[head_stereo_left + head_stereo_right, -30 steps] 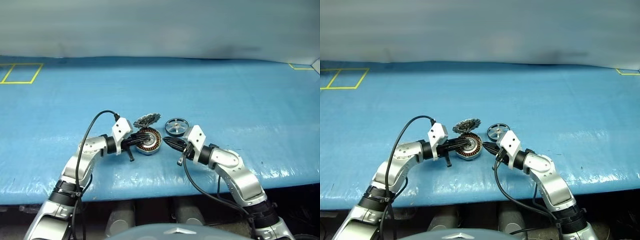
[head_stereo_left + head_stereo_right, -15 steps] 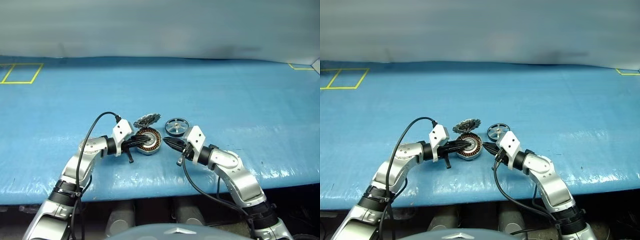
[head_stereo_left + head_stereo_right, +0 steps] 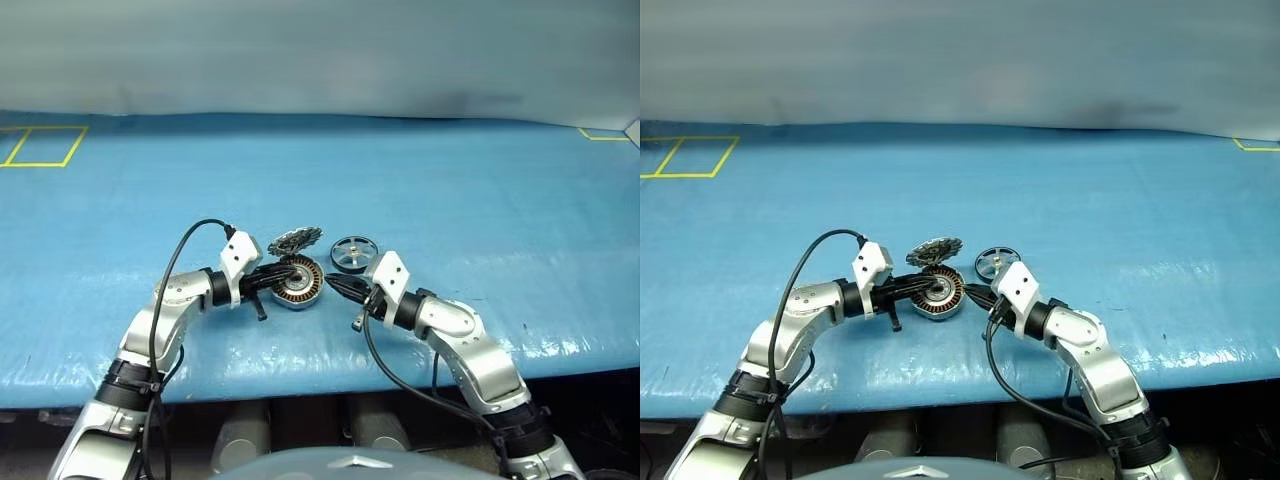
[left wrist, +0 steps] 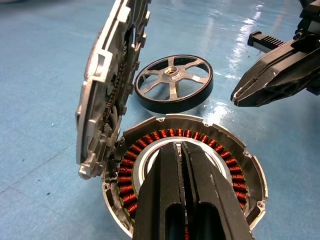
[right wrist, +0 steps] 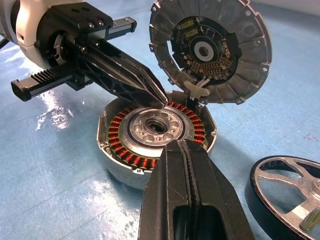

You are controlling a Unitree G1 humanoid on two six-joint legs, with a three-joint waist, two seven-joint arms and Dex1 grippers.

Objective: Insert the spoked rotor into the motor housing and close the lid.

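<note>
Shifted slightly from a second ago above the blue table (image 3: 480, 190), the left gripper (image 3: 287, 274), jaws pressed together, lies over the open motor housing (image 3: 301, 284) with the lid (image 3: 294, 239) tilted behind, then the spoked rotor (image 3: 353, 252), then the right gripper (image 3: 332, 284), likewise closed but unmoved.

I note a glossy blue counter (image 3: 420, 180), yellow tape outlines (image 3: 40, 147) upper left, grey wall (image 3: 320, 50) behind.
</note>
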